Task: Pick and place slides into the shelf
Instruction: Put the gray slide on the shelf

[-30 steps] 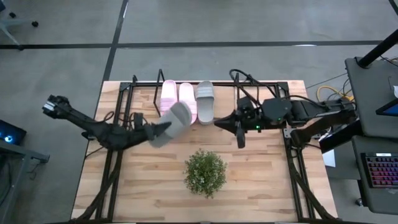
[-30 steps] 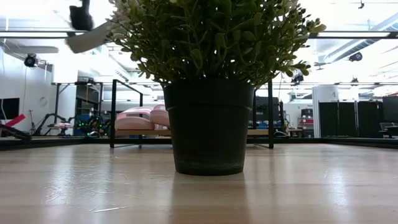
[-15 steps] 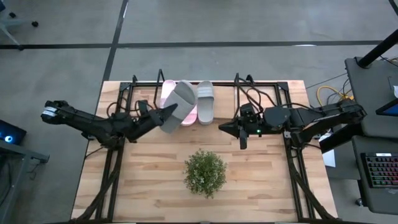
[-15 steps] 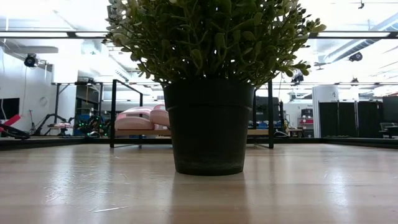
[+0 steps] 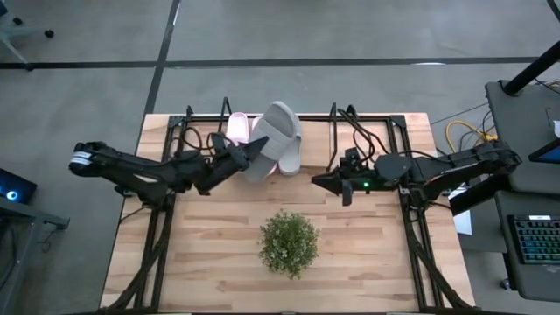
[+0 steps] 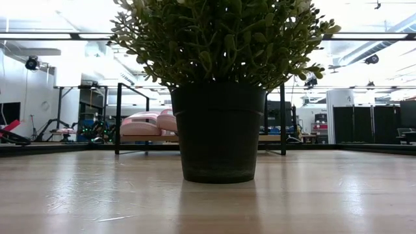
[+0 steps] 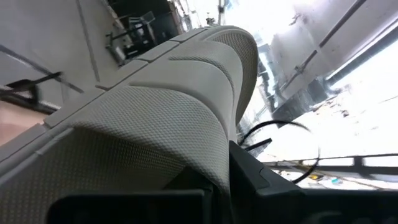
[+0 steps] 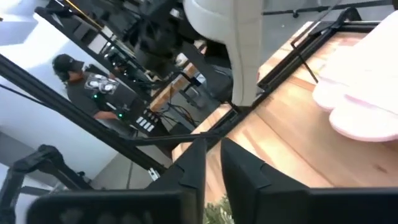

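- high view: left pincer [image 5: 238, 156] clamped on a grey slide [image 5: 271, 136], holding it tilted above the shelf [image 5: 319, 123], over the pink slides [image 5: 237, 128] and partly covering the other grey slide [image 5: 291, 157] parked there. right pincer [image 5: 320, 179] hangs above the counter [image 5: 201, 254] just right of the shelf's slides, carrying nothing; can't tell from up here how its fingers stand. green plant [image 5: 288, 243] sits mid-counter, nearer the front, well apart from both arms.
- low view: plant in its dark pot [image 6: 218, 133] fills the middle. behind it the shelf's black rails [image 6: 118, 117] and the pink slides [image 6: 146, 123] lying on the board; no arm or pincer shows here.
- left wrist view: the held grey slide [image 7: 168, 112] fills most of the pic, its dotted foam surface right against the left pincer's dark fingers [image 7: 261, 186].
- right wrist view: right pincer's fingers [image 8: 239, 171] stand narrow, a thin gap between, nothing in it. beyond them a pink slide [image 8: 367, 93] on the shelf board, the grey slide [image 8: 233, 37] up in the air, and a person [image 8: 84, 81] in dark clothes off past the counter.
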